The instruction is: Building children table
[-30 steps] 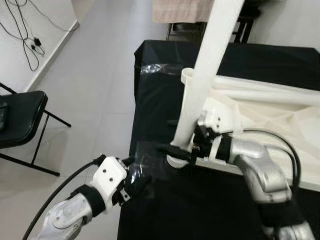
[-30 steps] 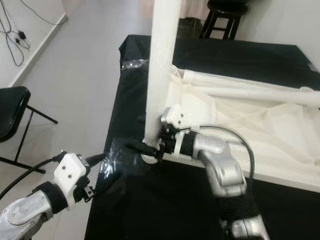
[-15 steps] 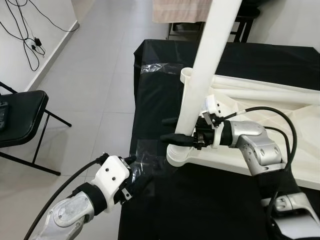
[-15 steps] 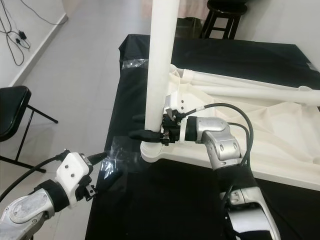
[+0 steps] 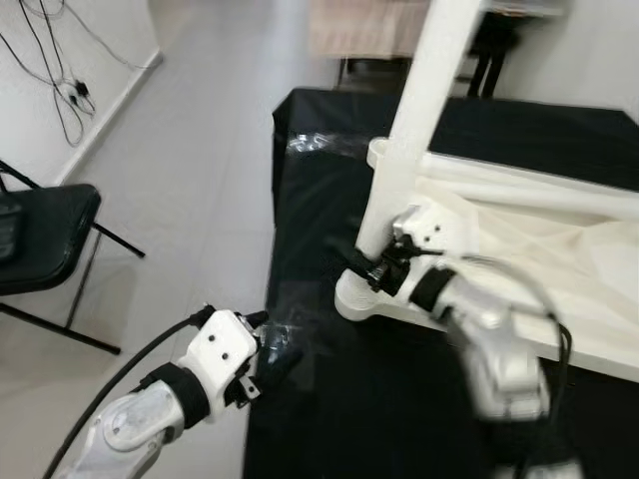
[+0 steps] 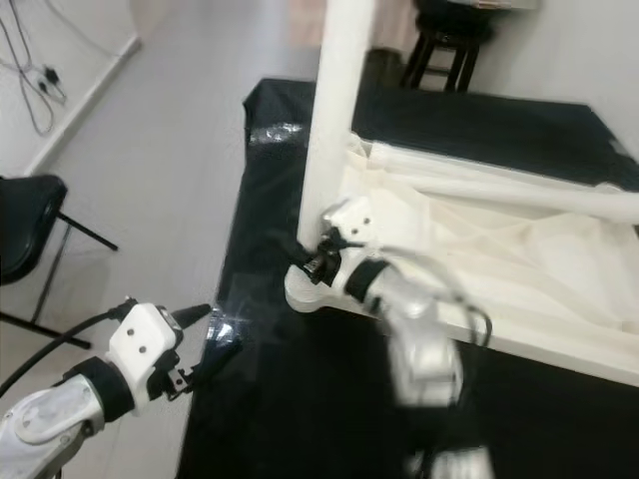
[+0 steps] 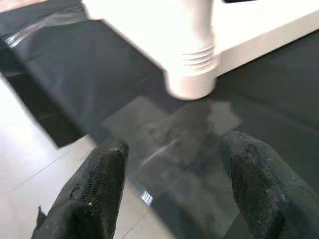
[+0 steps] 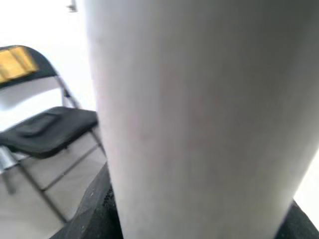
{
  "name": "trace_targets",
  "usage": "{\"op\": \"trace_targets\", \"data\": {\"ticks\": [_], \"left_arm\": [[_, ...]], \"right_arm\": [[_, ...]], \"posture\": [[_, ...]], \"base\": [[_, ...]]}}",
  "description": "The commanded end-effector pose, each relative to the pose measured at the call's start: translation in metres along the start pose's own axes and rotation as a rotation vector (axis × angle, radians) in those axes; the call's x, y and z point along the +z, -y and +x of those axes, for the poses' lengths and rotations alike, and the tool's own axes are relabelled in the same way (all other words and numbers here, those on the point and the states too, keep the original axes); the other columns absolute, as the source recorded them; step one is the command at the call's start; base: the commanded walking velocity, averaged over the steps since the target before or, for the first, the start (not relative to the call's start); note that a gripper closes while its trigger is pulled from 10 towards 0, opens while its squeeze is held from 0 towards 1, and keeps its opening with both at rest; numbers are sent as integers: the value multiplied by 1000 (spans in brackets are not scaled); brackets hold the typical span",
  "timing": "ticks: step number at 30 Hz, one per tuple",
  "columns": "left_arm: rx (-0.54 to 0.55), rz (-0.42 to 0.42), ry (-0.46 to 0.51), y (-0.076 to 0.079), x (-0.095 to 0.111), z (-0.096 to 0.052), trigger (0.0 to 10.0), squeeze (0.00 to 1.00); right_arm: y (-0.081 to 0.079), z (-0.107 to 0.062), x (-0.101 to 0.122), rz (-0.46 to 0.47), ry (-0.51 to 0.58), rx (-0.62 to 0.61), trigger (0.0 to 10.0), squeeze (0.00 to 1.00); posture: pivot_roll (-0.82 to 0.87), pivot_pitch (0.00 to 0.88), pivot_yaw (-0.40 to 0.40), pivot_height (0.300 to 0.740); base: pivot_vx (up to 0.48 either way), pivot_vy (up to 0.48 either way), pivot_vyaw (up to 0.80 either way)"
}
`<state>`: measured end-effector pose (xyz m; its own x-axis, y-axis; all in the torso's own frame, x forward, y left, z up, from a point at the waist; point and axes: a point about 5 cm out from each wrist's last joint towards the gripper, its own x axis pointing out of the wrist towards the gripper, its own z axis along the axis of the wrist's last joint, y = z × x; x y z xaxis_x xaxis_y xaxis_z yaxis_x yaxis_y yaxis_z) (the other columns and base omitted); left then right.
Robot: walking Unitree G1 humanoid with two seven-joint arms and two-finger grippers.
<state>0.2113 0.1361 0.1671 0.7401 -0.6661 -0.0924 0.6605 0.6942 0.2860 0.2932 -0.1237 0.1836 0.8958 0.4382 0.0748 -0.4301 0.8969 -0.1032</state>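
Note:
A white children's table [image 5: 569, 334] lies upside down on a black-covered table [image 5: 329, 210]. One white leg [image 5: 414, 120] stands upright in its near-left corner socket [image 7: 192, 79]. My right gripper [image 5: 361, 267] is low on that leg just above the socket, shut around it. In the right wrist view the leg [image 8: 199, 109] sits between the black fingers [image 8: 97, 209]. My left gripper [image 5: 275, 354] hovers at the black table's near-left edge, open and holding nothing. Its fingertips [image 7: 107, 164] point toward the socket, well short of it.
A black folding chair [image 5: 40, 239] stands on the floor to the left. Cables [image 5: 55, 60] lie by the wall. A dark stool [image 6: 449, 40] is behind the table. Clear plastic wrap [image 5: 315, 140] lies at the black table's far-left corner. Open floor runs along the left.
My right forearm has swung down and toward me, blurred with motion, while the gripper stays at the leg's base. The left gripper has hardly moved. The camera has shifted slightly.

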Motion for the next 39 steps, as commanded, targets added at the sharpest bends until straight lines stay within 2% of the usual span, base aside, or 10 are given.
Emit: {"op": "trace_targets", "data": {"ticks": [1,6,7,8,11,16,18,27,29,39], "left_arm": [[-7,1,-26,-2,-3,-3,10000,0],[-1,1,-25,-3,-3,-2,10000,0],[1,1,-25,-3,-4,-1,10000,0],[2,-1,-25,-2,-5,-1,10000,0],[0,-3,-28,-1,-6,-1,10000,0],[-6,-9,-18,1,-5,4,10000,0],[-7,-9,-19,2,-6,5,10000,0],[-7,-9,-17,2,-7,8,10000,0],[-5,-8,-18,2,-7,7,10000,0],[-13,-12,-25,2,-8,7,10000,0]], "right_arm": [[-2,-12,-39,10,-210,0,0,0],[4,-4,-34,10,-191,35,0,0],[4,0,-33,27,-197,69,10000,0],[4,6,-27,50,-165,115,10000,690],[-5,11,-17,88,-119,279,10000,1000],[-21,7,8,26,-9,671,10000,1000],[-19,8,9,-20,-14,803,10000,0],[-8,35,20,-49,-19,990,10000,0],[-8,41,24,-27,-8,1029,0,0],[-1,35,24,-5,-21,1114,0,0]], "posture": [[69,200,-66,740],[66,195,-84,740],[66,189,-83,740],[68,186,-80,740],[68,180,-75,740],[74,166,-86,740],[73,154,-88,740],[84,135,-84,740],[86,134,-83,740],[76,142,-75,740]], "base": [[0,0,0],[0,0,0],[0,0,0],[0,0,0],[0,0,0],[0,0,0],[0,0,0],[0,0,0],[0,0,0],[0,0,0]]}}
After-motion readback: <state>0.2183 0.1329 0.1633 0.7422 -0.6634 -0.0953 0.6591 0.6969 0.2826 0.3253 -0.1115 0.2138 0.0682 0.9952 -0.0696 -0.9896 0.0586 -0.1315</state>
